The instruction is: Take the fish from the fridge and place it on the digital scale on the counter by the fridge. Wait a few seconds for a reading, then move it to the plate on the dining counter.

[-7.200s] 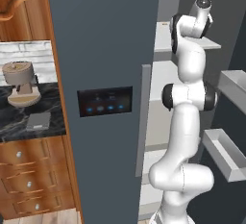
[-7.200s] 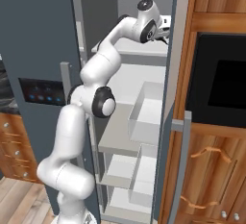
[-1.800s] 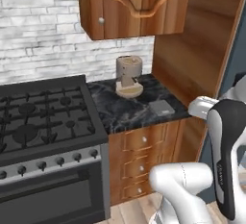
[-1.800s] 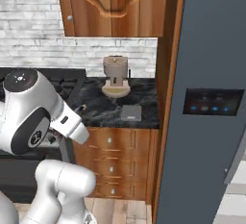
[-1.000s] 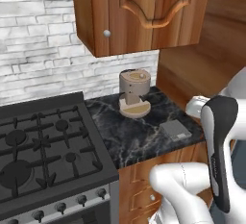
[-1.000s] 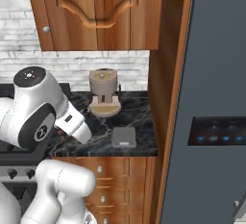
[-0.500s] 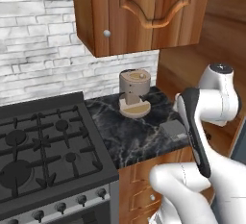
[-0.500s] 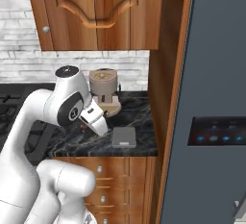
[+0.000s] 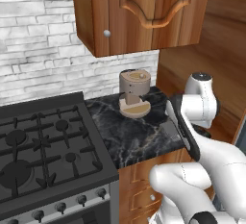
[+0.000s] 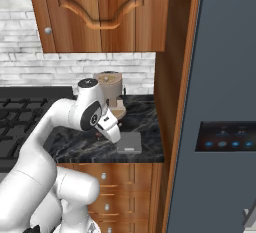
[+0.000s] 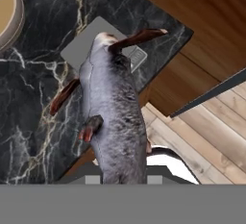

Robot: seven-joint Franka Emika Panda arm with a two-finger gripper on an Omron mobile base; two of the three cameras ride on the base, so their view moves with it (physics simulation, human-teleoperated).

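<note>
the fridge (image 10: 220, 102) is seen as a tall slate blue-grey wall at the right of the right base view, its dark panel lit with blue lights. beside it, past a wooden side panel (image 10: 172, 77), the narrow black marble surface (image 10: 75, 144) is carried on brown drawers with round silver knobs, and a black gas stove (image 9: 43, 146) adjoins it on the far side from the fridge. a wooden wall cabinet (image 9: 139, 11) is hung above. a tan coffee machine (image 10: 111, 97) is stood at the back of the surface. the digital scale (image 10: 130, 142) is laid flat near the front edge, close to the fridge side. the fish (image 11: 113, 112) is held in the closed gripper (image 10: 109, 129), hanging above the surface with its far end over the scale (image 11: 84, 47), not touching it.
</note>
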